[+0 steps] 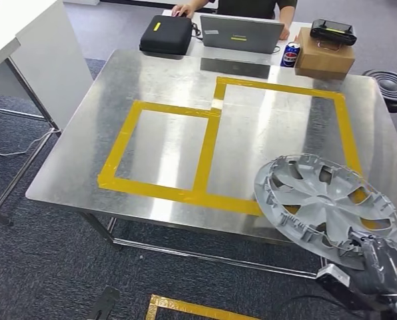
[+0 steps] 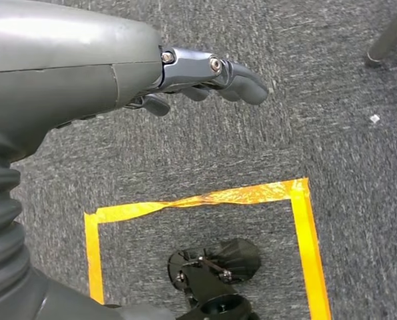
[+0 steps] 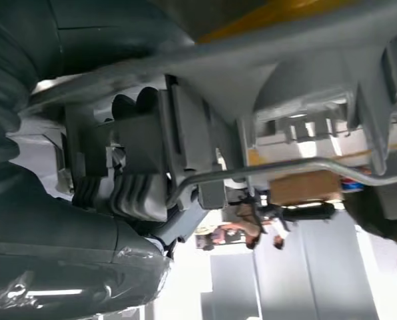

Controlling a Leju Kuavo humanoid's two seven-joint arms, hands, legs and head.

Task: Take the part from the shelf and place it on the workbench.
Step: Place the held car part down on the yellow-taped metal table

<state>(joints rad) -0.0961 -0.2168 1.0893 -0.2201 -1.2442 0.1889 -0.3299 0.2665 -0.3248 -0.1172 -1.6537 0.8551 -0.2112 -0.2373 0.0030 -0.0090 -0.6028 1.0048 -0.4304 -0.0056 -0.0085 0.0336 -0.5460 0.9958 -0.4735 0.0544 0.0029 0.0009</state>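
**Hubcap over bench's near-right corner, in right hand**

Right hand (image 1: 382, 263) is gripping the grey wheel cover (image 1: 327, 203) by its near rim, at the pic's lower-right. Cover is sitting tilted, inner side w/ ribs and clips facing up, overlapping the near-right corner of the metal workbench (image 1: 161, 73) and the yellow tape frame (image 1: 209, 143) there. Can't tell whether it's touching the bench top or hanging just above it. Hand is partly cut off by the frame edge, so the grip isn't clear from the head view. In the right wrist view, dark fingers (image 3: 131, 110) are curling tight vs the cover's moulded underside, pinching the rim; a wire ring is running across. Close-up is blurry, most detail hard to read.

Left hand (image 2: 206, 73) is hanging over grey carpet w/ nothing in it, fingers stretched out and lying close together. Yellow floor tape (image 2: 302, 227) is showing below it.

Far side of bench: laptop (image 1: 242, 33), black case (image 1: 166, 33), soda can (image 1: 290, 53), cardboard box (image 1: 324, 57). A person is sitting behind, mostly cut off by the top edge.
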